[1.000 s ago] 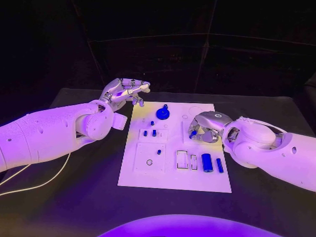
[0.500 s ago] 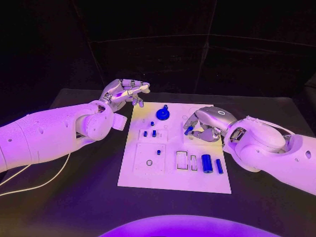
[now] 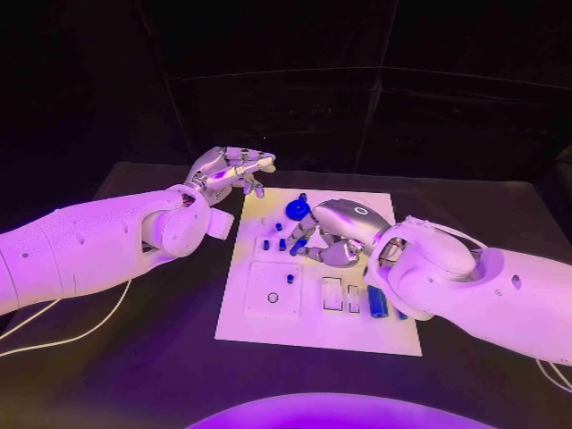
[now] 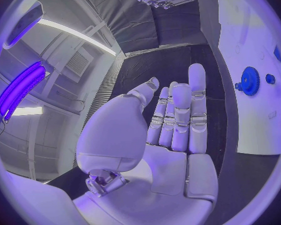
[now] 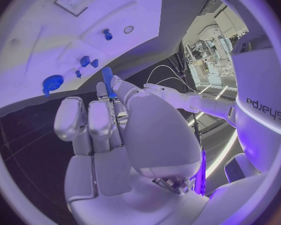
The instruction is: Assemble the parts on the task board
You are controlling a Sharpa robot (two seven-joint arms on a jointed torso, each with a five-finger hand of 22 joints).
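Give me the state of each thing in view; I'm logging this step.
left hand: empty, raised beyond the board's far left corner.
right hand: over the board's middle, pinching a blue peg.
task board: flat on the table.
blue gear: seated at the board's far end.
blue cylinder: lying near the right edge.

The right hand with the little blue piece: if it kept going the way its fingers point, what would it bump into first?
Probably the task board. The right hand holds a blue peg, and its tip points at the board near the small blue pegs; depth is hard to judge.
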